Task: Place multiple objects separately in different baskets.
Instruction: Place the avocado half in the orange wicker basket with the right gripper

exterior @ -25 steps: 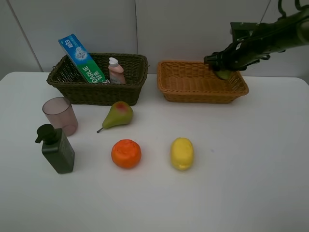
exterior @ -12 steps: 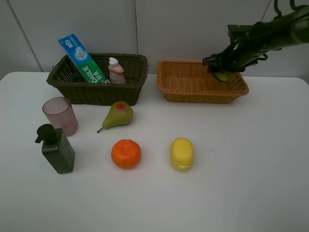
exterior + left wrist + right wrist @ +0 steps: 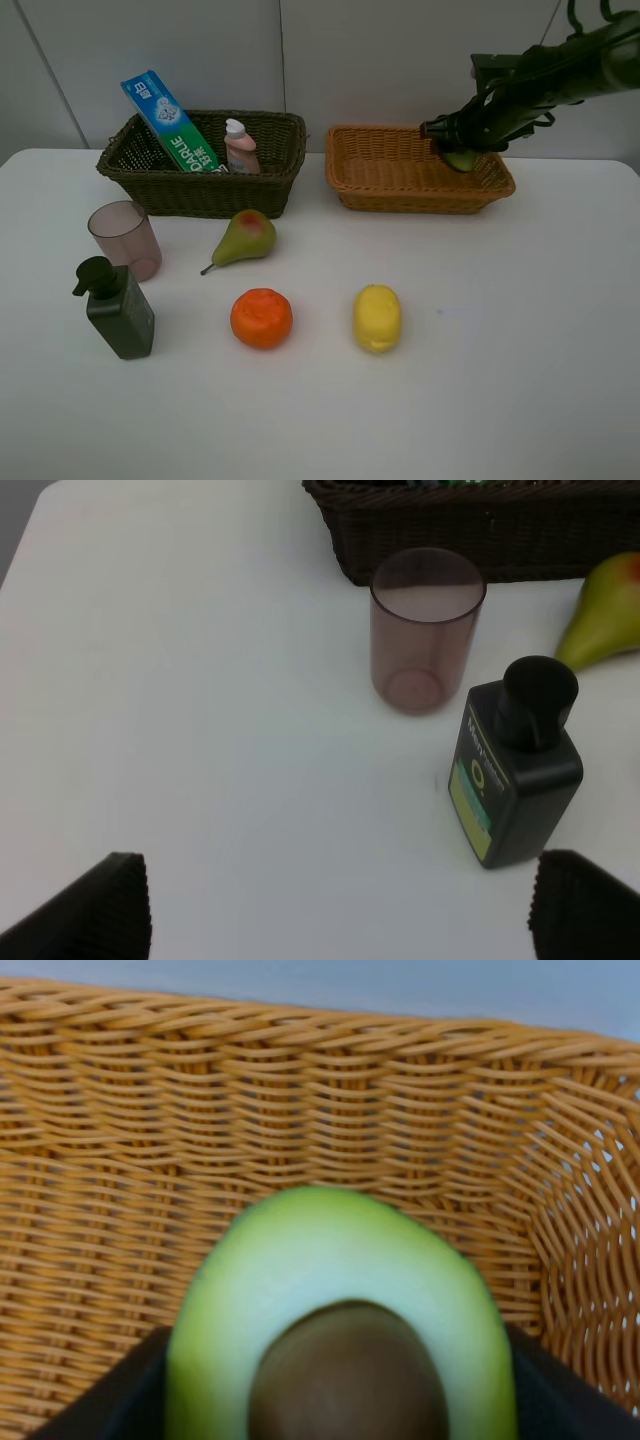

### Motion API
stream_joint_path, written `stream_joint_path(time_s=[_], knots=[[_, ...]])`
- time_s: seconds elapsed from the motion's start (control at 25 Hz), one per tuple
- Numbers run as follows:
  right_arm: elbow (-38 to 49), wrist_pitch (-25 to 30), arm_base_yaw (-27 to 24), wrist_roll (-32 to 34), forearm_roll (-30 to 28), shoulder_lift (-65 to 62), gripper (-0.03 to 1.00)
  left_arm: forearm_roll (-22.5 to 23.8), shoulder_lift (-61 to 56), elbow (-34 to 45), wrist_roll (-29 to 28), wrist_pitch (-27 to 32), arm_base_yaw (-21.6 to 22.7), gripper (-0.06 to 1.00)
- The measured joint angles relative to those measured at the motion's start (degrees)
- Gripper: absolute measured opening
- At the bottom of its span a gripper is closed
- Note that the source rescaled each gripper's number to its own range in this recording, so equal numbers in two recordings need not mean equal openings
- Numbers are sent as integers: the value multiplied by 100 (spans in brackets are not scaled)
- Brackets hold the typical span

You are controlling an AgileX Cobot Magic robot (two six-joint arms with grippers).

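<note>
- Right wrist view: my right pincer [image 3: 458, 148] grips the avocado half [image 3: 340, 1290], pit facing the lens.
- Light orange-tan basket [image 3: 150, 1140] sits just beneath my grip.
- My left pincer [image 3: 340, 910] gapes wide, with the dark green pump bottle [image 3: 515, 780] ahead.

pink cup [image 3: 427, 628], pump bottle [image 3: 515, 773], pear [image 3: 604, 608]

Lab-like test bench: plain white table [image 3: 520, 350], panelled grey wall [image 3: 380, 60].
</note>
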Motion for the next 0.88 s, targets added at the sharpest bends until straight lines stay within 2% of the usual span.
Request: stream_joint_path(time_s=[0.6, 0.64, 0.76, 0.8, 0.88], knots=[[0, 106, 0, -6, 28, 0, 43, 0, 0, 0, 0, 0, 0, 100], [0, 106, 0, -6, 22, 0, 48, 0, 0, 0, 0, 0, 0, 100], [0, 110, 0, -28, -64, 0, 80, 0, 0, 0, 0, 0, 0, 100], [0, 110, 0, -30, -71, 0, 88, 0, 0, 0, 0, 0, 0, 100], [0, 116, 0, -41, -66, 0, 96, 0, 0, 0, 0, 0, 0, 100]])
